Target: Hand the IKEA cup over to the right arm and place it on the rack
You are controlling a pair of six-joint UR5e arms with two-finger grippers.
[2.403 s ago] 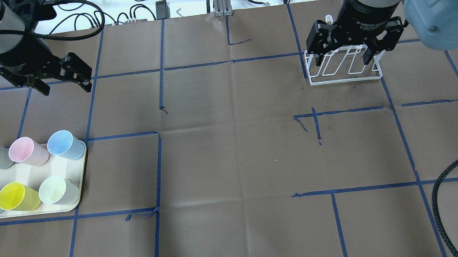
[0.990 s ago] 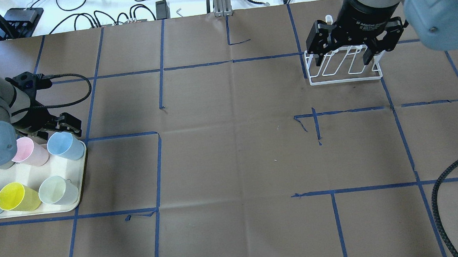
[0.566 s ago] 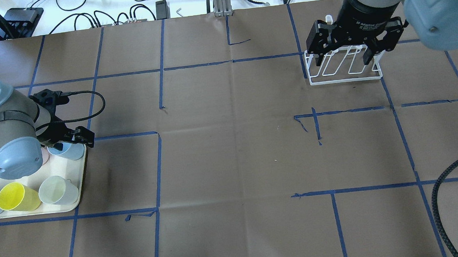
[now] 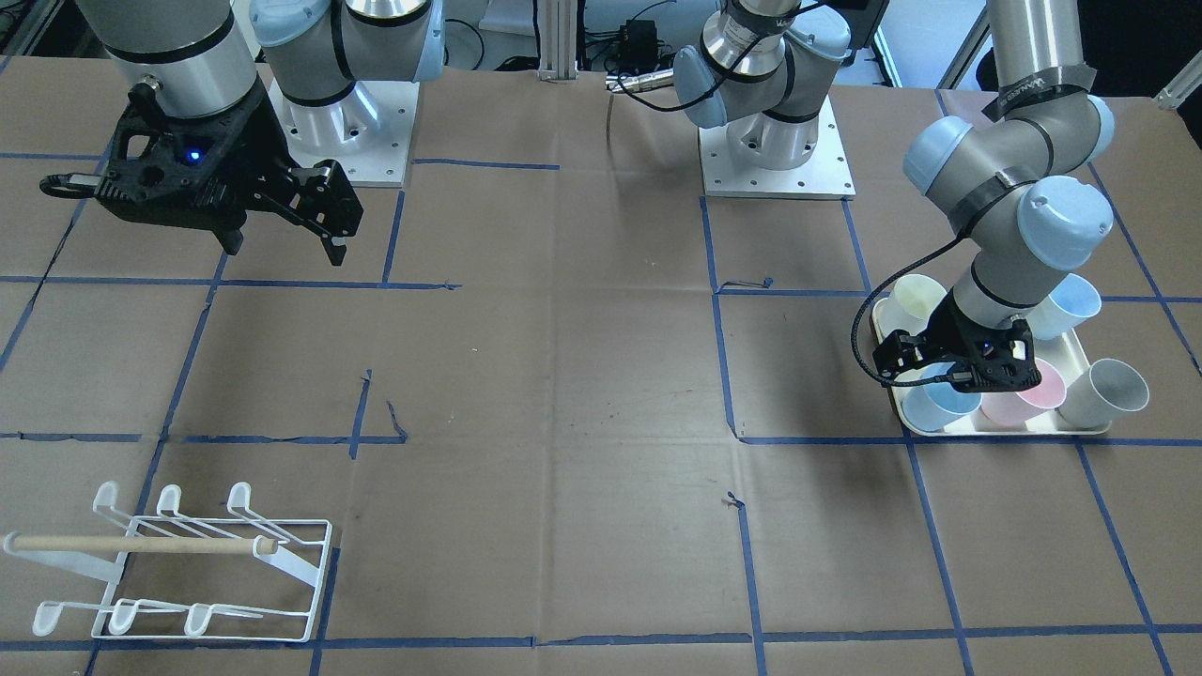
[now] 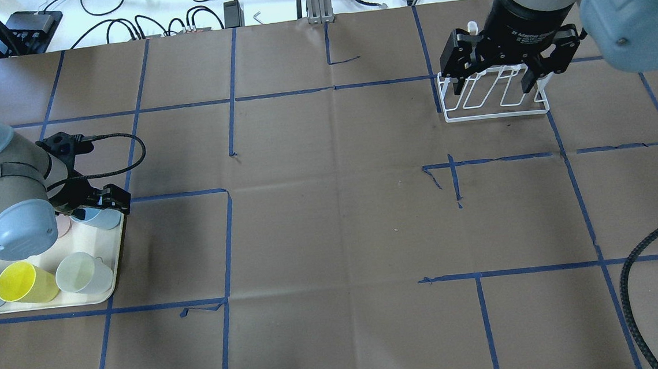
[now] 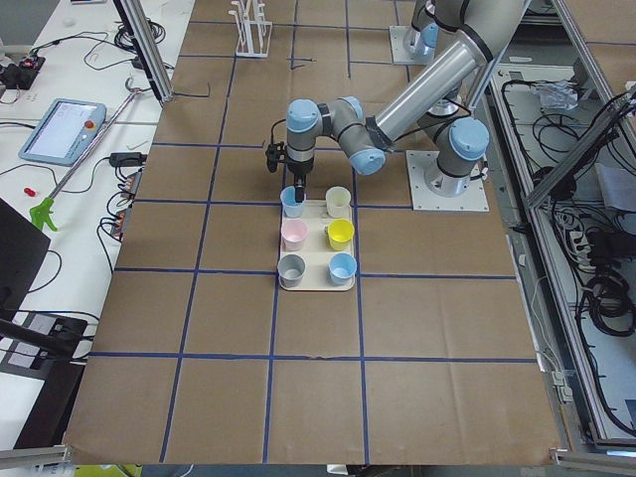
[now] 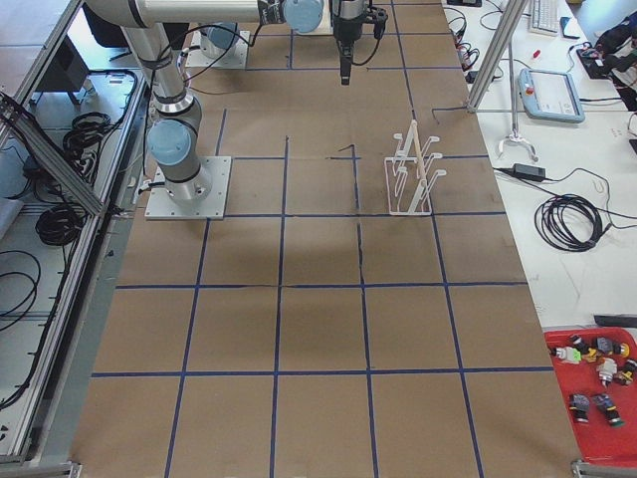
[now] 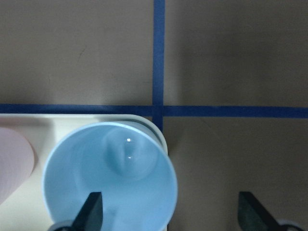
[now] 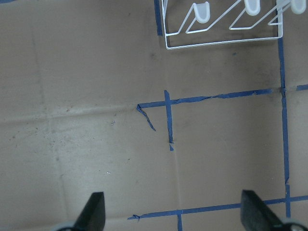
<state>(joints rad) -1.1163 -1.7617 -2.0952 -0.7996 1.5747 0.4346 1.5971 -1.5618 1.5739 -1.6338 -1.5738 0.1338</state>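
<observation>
Left gripper (image 8: pixel 171 211) over the blue cup (image 8: pixel 110 163) at a corner of the cream tray (image 5: pixel 86 237): fingers (image 8: pixel 91 214) spread, one over its mouth, one outside the rim. Right gripper (image 5: pixel 493 88) above the table (image 5: pixel 337 218), apart from the rack (image 5: pixel 498 116), fingers spread wide.

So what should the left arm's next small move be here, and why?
Probably lower the left end effector a little and close it. In the wrist view its jaws are open and straddle the wall of the blue cup, one finger over the inside and the other outside over the table, so the cup at the corner of the tray is not yet gripped.
</observation>
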